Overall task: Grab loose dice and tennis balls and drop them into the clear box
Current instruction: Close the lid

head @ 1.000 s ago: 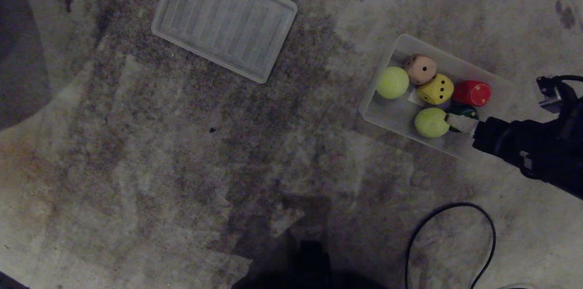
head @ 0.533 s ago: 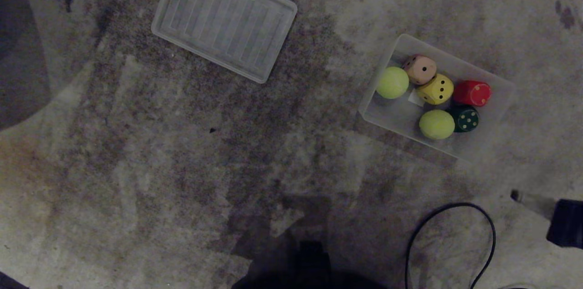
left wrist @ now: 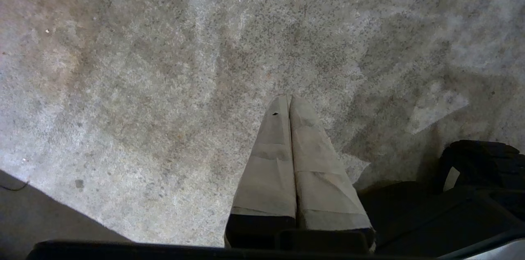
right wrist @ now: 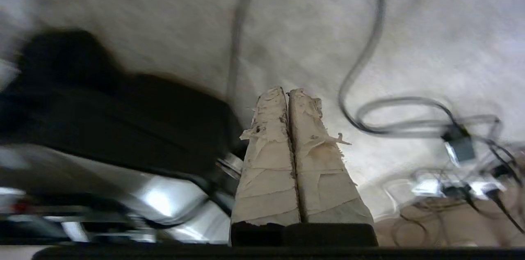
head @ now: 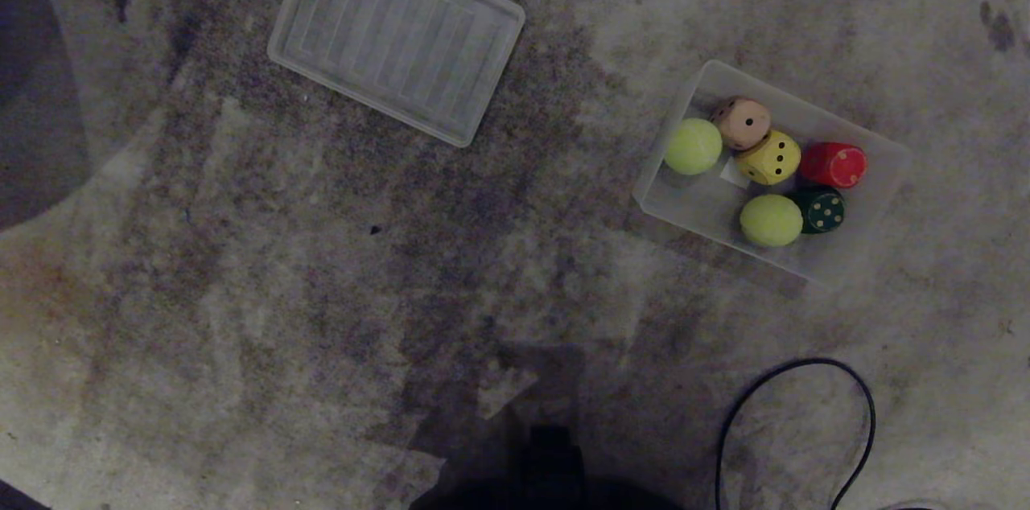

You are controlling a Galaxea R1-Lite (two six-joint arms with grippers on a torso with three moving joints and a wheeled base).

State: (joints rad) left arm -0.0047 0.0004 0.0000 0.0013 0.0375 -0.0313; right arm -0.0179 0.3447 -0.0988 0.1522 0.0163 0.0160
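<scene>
Apparently the collecting step is finished — both tennis balls [head: 693,146] and all four dice [head: 768,157] lie inside the clear box [head: 881,172]. Right gripper [right wrist: 288,92] and left gripper [left wrist: 288,100] pressed closed, empty, away from it. Next — confirm no strays on carpet [head: 322,269].

Dim, mottled grey carpet [head: 322,293] with a black cable [head: 861,405] lying looped.

in clear box [head: 881,172], right of lid [head: 394,35] on floor [head: 241,293]: dice [head: 768,158], tennis balls [head: 694,146]; cable [head: 793,421] nearer, in front.
</scene>
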